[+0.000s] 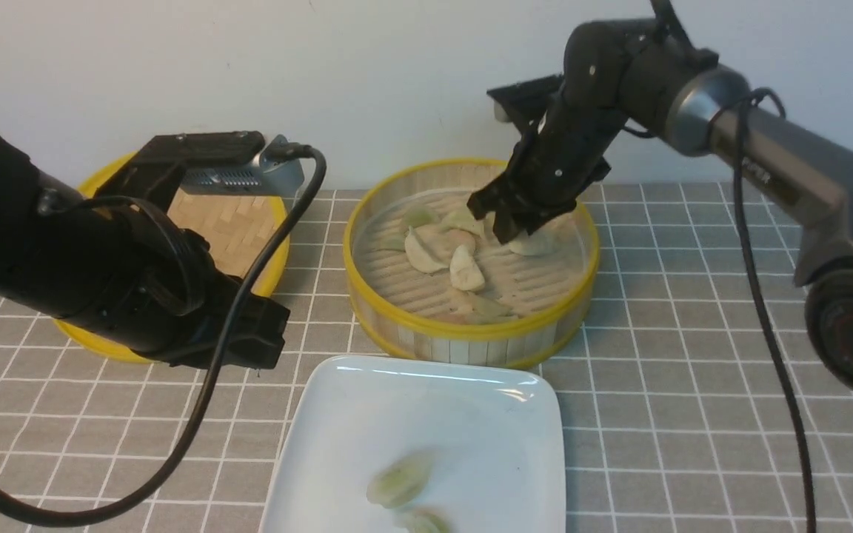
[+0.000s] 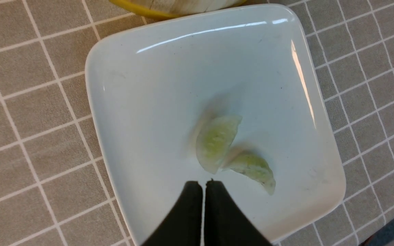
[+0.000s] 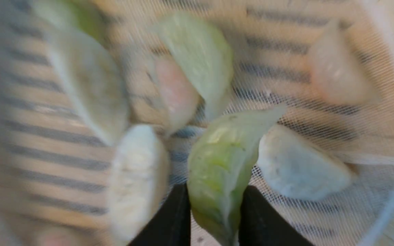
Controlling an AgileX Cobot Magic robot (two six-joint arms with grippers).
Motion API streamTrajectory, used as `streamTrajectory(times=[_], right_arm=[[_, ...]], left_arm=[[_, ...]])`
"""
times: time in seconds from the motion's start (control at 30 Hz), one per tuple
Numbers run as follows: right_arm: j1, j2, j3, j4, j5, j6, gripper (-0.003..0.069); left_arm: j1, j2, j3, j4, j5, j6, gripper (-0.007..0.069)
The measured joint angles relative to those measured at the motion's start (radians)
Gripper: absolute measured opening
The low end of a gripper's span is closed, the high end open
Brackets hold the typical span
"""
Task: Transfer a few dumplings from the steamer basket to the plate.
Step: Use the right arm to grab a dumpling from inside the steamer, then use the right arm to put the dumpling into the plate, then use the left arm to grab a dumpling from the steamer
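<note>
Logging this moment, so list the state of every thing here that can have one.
Right gripper: closed on a green dumpling
Left gripper: shut, nothing between its tips
Steamer basket: uncovered, several dumplings inside
Plate: two green dumplings on it
Woven lid: off the steamer, partly hidden by the left arm

the front view's lower edge cuts off the plate (image 1: 471,414).

We count two green dumplings (image 2: 217,143) on one plate (image 2: 149,102), and, it seems, at least seven dumplings (image 3: 139,184) at one steamer basket (image 1: 463,326).
</note>
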Motion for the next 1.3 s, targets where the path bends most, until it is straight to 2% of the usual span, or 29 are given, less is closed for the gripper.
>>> streamTrajectory(times=[0.1, 0.3, 0.4, 0.47, 0.63, 0.7, 0.87, 0.93, 1.0, 1.07, 1.17, 1.23, 1.3], right_arm=[[0.000, -0.086, 0.059, 0.013, -0.002, 0.004, 0.0158], [0.025, -0.421, 0.483, 0.117, -0.005, -0.050, 0.0158], [0.086, -0.505, 0.705, 0.174, -0.009, -0.080, 0.0158], [0.152, -0.520, 0.830, 0.199, -0.079, -0.099, 0.0158], [0.249, -0.489, 0.949, 0.200, -0.210, -0.136, 0.0175], [0.271, -0.468, 0.958, 0.199, -0.227, -0.138, 0.0244], [0.276, -0.458, 0.960, 0.195, -0.218, -0.127, 0.0484], [0.276, -0.458, 0.955, 0.192, -0.202, -0.124, 0.0533], [0.276, -0.465, 0.954, 0.192, -0.197, -0.123, 0.0551], [0.276, -0.498, 0.954, 0.184, -0.174, -0.119, 0.0528], [0.276, -0.576, 0.954, 0.171, -0.123, -0.093, 0.0424], [0.276, -0.641, 0.954, 0.166, -0.073, -0.071, 0.0330], [0.276, -0.733, 0.954, 0.163, -0.036, -0.047, 0.0207]], left_arm=[[0.000, 0.000, 0.000, -0.001, 0.000, -0.001, -0.0005], [0.000, 0.000, 0.000, -0.001, 0.000, 0.003, -0.0005], [0.000, 0.000, 0.000, -0.001, -0.021, 0.004, -0.0005], [0.000, 0.001, 0.000, -0.001, -0.050, 0.004, -0.0005], [0.000, 0.017, -0.017, -0.001, -0.096, 0.010, -0.0005], [0.000, 0.054, -0.061, -0.001, -0.098, 0.015, -0.0005], [-0.007, 0.198, -0.255, 0.008, -0.059, 0.019, -0.0005], [-0.020, 0.254, -0.337, 0.031, -0.044, 0.019, -0.0005], [-0.031, 0.311, -0.398, 0.052, -0.030, 0.016, -0.0005], [-0.046, 0.397, -0.500, 0.089, 0.010, -0.003, -0.0005], [-0.051, 0.501, -0.619, 0.133, 0.059, -0.022, -0.0005], [-0.051, 0.585, -0.702, 0.154, 0.084, -0.030, -0.0005], [-0.051, 0.678, -0.781, 0.171, 0.096, -0.031, -0.0005]])
